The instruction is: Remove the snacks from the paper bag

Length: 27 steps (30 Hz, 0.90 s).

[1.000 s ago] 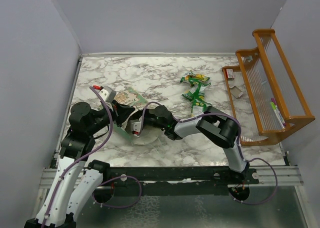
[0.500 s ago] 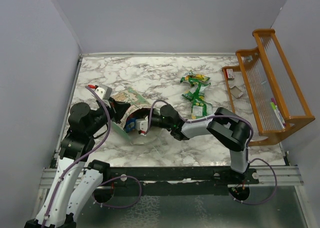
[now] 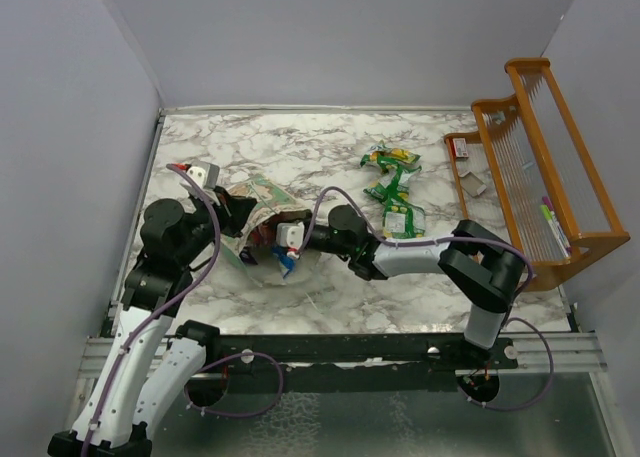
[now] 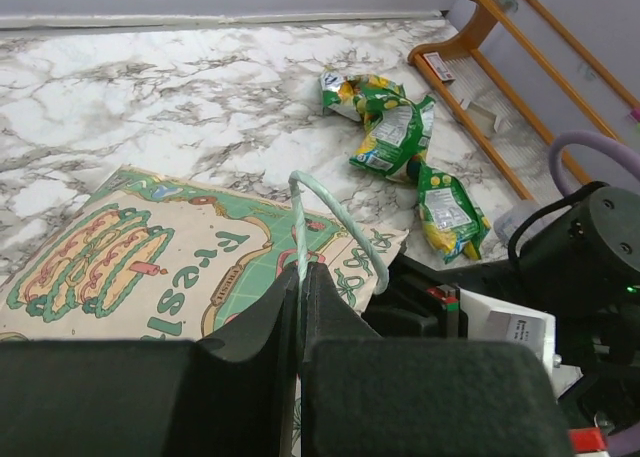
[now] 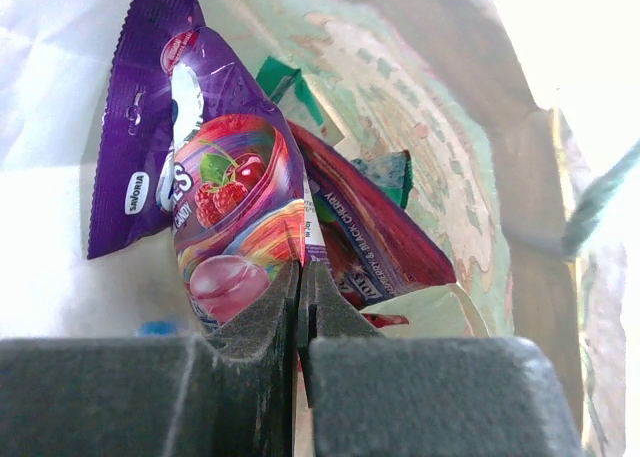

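Observation:
The paper bag (image 3: 258, 199) lies on its side at the left, with its printed side up (image 4: 150, 257). My left gripper (image 3: 236, 215) is shut on the bag's pale-green cord handle (image 4: 330, 212) and holds the mouth open. My right gripper (image 3: 278, 243) is at the bag's mouth, shut on the edge of a purple fruit-candy packet (image 5: 235, 207). A dark red packet (image 5: 375, 242) lies beside it inside the bag (image 5: 430, 147). Three bright green packets (image 3: 392, 159) (image 3: 403, 219) lie on the table to the right and also show in the left wrist view (image 4: 390, 132).
An orange wooden rack (image 3: 540, 177) stands along the right edge, with small items on its base; it also shows in the left wrist view (image 4: 480, 97). Grey walls close in the marble table (image 3: 300, 147) at the back and on both sides.
My right arm has drawn back to the right, and its gripper has moved from deep in the bag to the mouth. My left gripper has moved the handle slightly sideways.

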Each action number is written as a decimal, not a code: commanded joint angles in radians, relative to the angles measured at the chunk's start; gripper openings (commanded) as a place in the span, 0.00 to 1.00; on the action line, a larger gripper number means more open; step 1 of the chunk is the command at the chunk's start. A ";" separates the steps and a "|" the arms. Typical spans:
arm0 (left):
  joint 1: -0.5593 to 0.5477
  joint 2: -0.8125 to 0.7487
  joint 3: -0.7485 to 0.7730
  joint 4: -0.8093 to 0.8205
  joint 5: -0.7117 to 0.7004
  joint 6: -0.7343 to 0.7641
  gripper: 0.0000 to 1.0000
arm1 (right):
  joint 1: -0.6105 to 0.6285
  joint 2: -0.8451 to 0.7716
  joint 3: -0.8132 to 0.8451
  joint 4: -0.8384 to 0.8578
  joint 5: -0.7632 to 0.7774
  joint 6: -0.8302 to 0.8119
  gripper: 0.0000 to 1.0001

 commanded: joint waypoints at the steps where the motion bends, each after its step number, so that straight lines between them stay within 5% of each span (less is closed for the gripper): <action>1: -0.003 0.027 0.058 0.043 -0.051 -0.015 0.00 | 0.006 -0.060 0.052 0.018 0.049 0.123 0.01; 15: -0.002 0.060 0.105 -0.005 -0.288 -0.022 0.00 | 0.005 -0.249 0.043 -0.130 0.055 0.189 0.01; 27: -0.003 0.075 0.097 -0.013 -0.339 -0.035 0.00 | 0.005 -0.418 0.055 -0.274 0.041 0.268 0.01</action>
